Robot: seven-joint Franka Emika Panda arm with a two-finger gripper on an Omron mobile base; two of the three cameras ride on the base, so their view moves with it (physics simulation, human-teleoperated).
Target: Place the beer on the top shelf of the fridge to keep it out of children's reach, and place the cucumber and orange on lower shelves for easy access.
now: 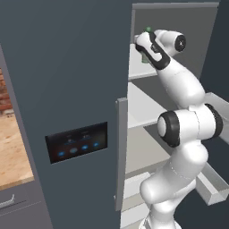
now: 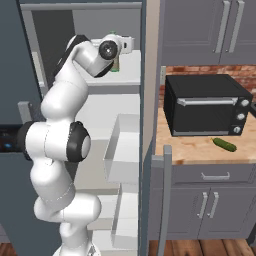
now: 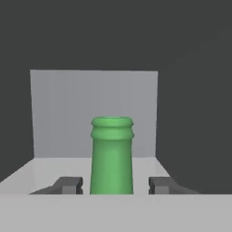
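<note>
The beer (image 3: 112, 154), a green glass bottle, stands upright on the fridge's top shelf (image 3: 27, 174). My gripper (image 3: 115, 185) sits around its neck, and a gap shows between each fingertip and the glass, so the jaws are open. From the base, the hand (image 1: 150, 44) reaches into the top of the fridge (image 1: 67, 67), with the beer (image 1: 145, 58) mostly hidden behind it. The beer (image 2: 115, 65) peeks out below the hand on the top shelf (image 2: 127, 75). The cucumber (image 2: 224, 144) lies on the wooden counter in front of the oven. The orange is out of view. The lower shelves (image 2: 100, 117) are bare.
A black countertop oven (image 2: 207, 105) stands on the wooden counter (image 2: 195, 149) right of the fridge. The open fridge door carries pale bins (image 2: 122, 150) near my arm. The shut fridge door with its lit panel (image 1: 77, 142) and bar handle (image 1: 120, 152) stands to the left.
</note>
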